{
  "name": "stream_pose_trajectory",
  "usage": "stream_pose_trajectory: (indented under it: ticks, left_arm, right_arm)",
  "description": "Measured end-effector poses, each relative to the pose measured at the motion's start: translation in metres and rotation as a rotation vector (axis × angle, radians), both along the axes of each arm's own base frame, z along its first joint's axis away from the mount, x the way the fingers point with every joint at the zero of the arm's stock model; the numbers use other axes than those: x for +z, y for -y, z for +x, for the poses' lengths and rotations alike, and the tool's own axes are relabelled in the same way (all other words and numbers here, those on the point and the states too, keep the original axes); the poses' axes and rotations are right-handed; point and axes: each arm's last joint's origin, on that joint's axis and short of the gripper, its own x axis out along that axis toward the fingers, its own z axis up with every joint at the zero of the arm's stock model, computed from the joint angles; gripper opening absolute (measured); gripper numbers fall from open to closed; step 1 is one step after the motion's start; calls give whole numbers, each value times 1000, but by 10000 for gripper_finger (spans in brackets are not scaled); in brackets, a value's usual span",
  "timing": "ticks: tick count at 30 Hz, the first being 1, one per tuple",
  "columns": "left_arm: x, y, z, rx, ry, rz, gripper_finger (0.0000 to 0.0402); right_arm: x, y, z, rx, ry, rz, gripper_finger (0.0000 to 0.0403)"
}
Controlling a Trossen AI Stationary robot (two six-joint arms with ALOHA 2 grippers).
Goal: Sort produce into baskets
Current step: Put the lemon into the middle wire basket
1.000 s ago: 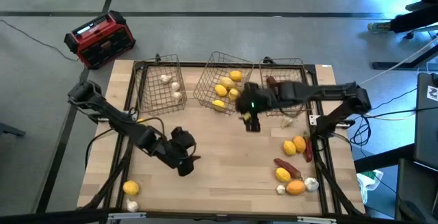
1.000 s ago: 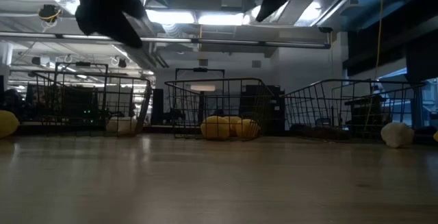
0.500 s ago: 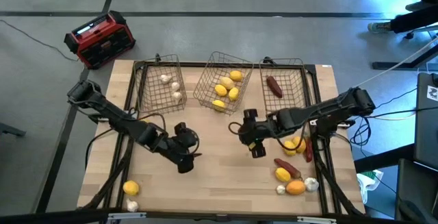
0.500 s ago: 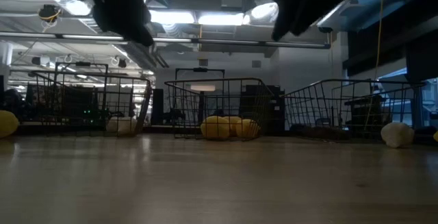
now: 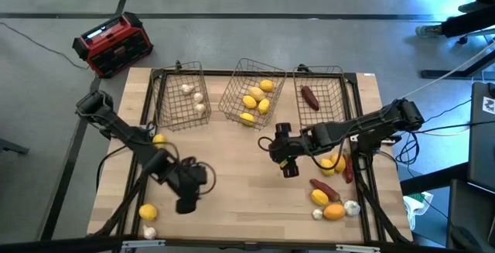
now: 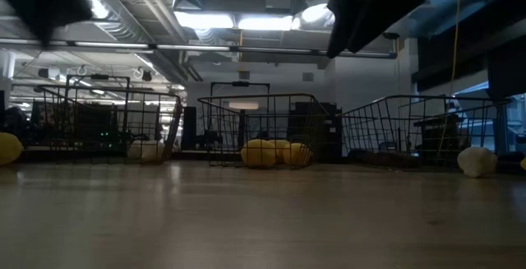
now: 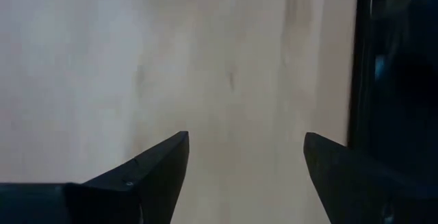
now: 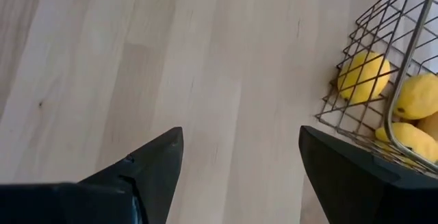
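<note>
While both arms were held above bare wood, the worktop [image 5: 247,199] was seen to carry three baskets [image 5: 251,92] along its 12 o'clock edge, with white bulbs, lemons and a red piece already sorted inside them. A loose cluster of produce [image 5: 331,193] lay by the 4 o'clock corner, and a lemon [image 5: 148,212] with a bulb by the 7 o'clock corner. The right gripper [image 5: 287,158] was held open and empty, the cluster toward its 4 o'clock, near. The left gripper [image 5: 186,198] was likewise spread and empty, the corner lemon toward its 8 o'clock. Open room was left between them; the frame rails edged both piles.
</note>
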Motion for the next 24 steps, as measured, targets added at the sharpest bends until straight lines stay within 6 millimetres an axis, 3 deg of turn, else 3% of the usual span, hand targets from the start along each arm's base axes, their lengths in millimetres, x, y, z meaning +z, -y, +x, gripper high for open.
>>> stream_pose_trajectory:
  ticks: [8,24]
  left_arm:
    - [-5,27,-39,-32,-201,-48,285]
    - [-14,60,-77,6,-407,-137,262]
  right_arm:
    - [3,1,5,9,61,-65,289]
    - [3,14,7,-16,55,-77,289]
